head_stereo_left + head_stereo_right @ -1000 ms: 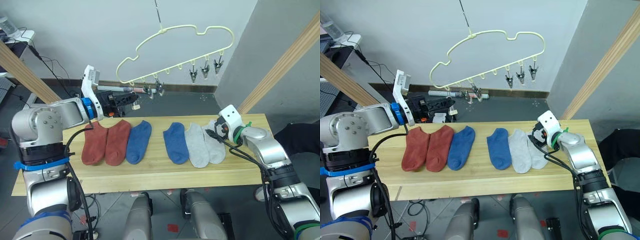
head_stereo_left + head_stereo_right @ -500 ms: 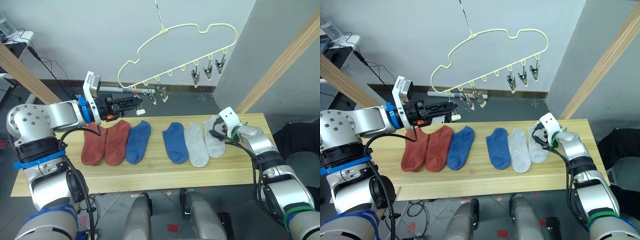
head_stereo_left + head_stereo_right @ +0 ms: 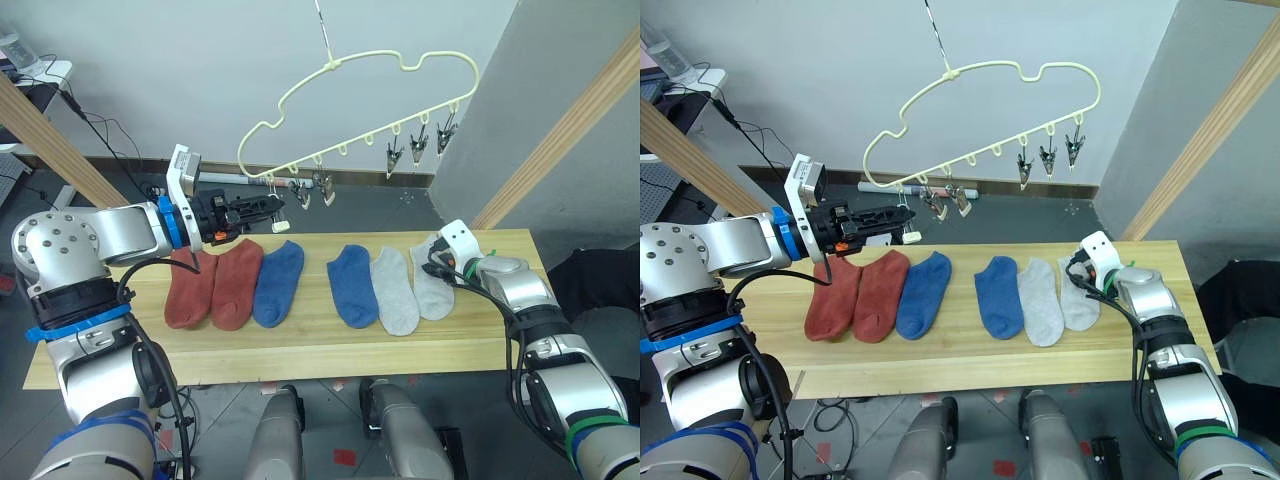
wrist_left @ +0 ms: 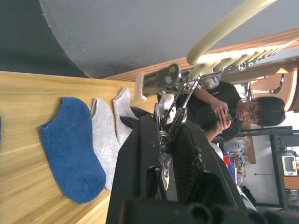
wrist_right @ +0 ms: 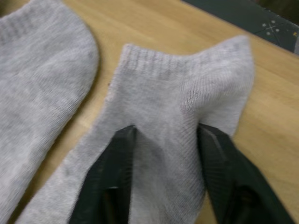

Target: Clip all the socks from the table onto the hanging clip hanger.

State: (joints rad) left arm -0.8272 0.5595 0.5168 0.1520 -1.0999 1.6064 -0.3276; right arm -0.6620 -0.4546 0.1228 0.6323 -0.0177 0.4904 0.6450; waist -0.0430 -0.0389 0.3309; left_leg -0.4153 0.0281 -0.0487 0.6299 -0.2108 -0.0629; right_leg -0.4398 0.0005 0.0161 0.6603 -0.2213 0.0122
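Socks [image 3: 272,283] are laid in a row on the table [image 3: 300,345]. The right gripper [image 5: 166,135] is closing on the end grey sock [image 5: 177,116]. The left gripper [image 4: 168,140] is raised around a clip [image 4: 170,116] of the hanger [image 3: 370,80], closed on it. A seated person [image 4: 233,109] is seen beyond.

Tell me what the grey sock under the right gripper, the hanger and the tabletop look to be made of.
Grey sock: soft knit fabric, ribbed cuff and fine weave visible.
Clip hanger: pale yellow, smooth, likely coated wire or plastic; its clips look like bare metal.
Table: light wood, matte, grain lines showing.
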